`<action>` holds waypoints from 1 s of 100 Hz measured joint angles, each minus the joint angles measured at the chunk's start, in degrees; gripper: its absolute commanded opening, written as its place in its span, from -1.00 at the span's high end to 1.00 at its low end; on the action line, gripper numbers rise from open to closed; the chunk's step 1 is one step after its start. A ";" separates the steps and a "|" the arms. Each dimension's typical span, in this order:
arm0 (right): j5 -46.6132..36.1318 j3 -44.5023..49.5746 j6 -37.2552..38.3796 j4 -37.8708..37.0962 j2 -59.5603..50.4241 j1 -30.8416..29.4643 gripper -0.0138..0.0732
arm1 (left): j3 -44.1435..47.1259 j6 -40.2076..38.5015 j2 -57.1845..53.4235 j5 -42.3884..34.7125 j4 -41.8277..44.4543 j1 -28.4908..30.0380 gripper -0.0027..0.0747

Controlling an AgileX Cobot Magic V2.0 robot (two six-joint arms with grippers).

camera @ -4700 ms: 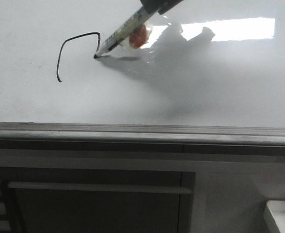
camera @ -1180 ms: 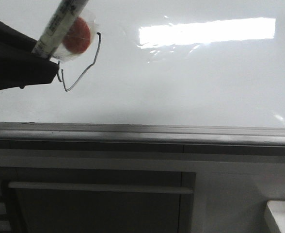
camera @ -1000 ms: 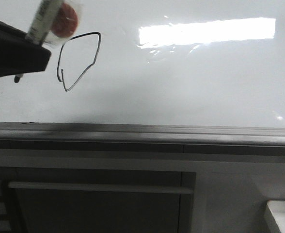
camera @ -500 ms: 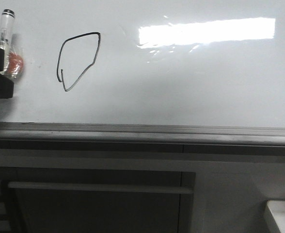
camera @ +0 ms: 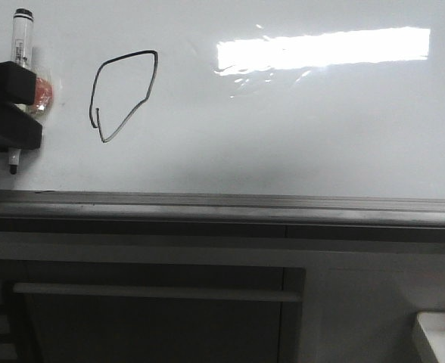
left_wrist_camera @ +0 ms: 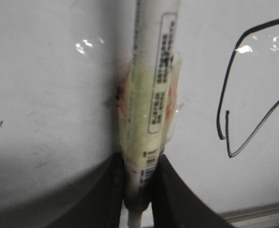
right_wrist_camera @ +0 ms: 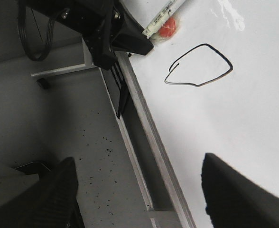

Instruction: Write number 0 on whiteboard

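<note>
Worktop: whiteboard (camera: pixel 298 128), glossy white, with a bright rectangular light reflection and a grey ledge (camera: pixel 222 203) along its lower edge. On it: the number 0 (camera: pixel 122 95), a thin black closed loop, lopsided, pointed at the bottom, left of the reflection.

whiteboard (camera: pixel 306 121) wide open right of number 0 (camera: pixel 122 94); left gripper (camera: pixel 9 106) with marker (camera: pixel 20 38) blocks left edge.
</note>
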 measured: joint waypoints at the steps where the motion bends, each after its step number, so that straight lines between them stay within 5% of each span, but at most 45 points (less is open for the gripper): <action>1: 0.00 0.00 0.00 0.00 0.00 0.00 -0.43 | 0.00 0.00 0.00 0.00 0.00 0.00 0.98; 12: 0.22 0.00 0.21 0.00 0.00 0.00 -0.43 | -0.09 0.00 0.00 0.10 0.00 0.00 0.81; 28: 0.80 0.00 0.34 0.00 0.00 0.00 -0.43 | -0.09 0.00 0.12 0.13 0.00 0.00 0.09; 39: 1.66 0.00 0.34 0.00 0.00 0.00 -0.43 | -0.09 0.00 -0.21 0.25 0.00 0.00 -0.07; 55: 1.90 0.00 0.50 0.00 0.00 0.00 -0.42 | -0.09 0.00 -1.33 0.71 0.00 0.00 -0.07; 62: 2.02 0.00 1.68 -0.28 0.00 0.00 -0.26 | -0.09 0.00 -2.63 1.23 0.00 0.00 -0.07; 70: 2.02 0.00 3.75 -1.82 -0.51 0.00 0.27 | -0.09 0.00 -5.18 2.53 0.62 0.00 -0.02; 77: 1.29 0.74 5.05 -3.56 -2.00 0.00 0.85 | -0.09 0.00 -8.67 3.56 2.29 0.00 0.23; 90: -3.41 4.56 6.50 -4.77 -7.76 -0.02 0.80 | -0.09 0.00 -15.30 4.68 4.87 0.00 0.98; 100: -9.86 9.26 6.62 -4.77 -13.66 -0.12 0.80 | -0.09 0.00 -20.66 4.94 6.13 0.00 0.98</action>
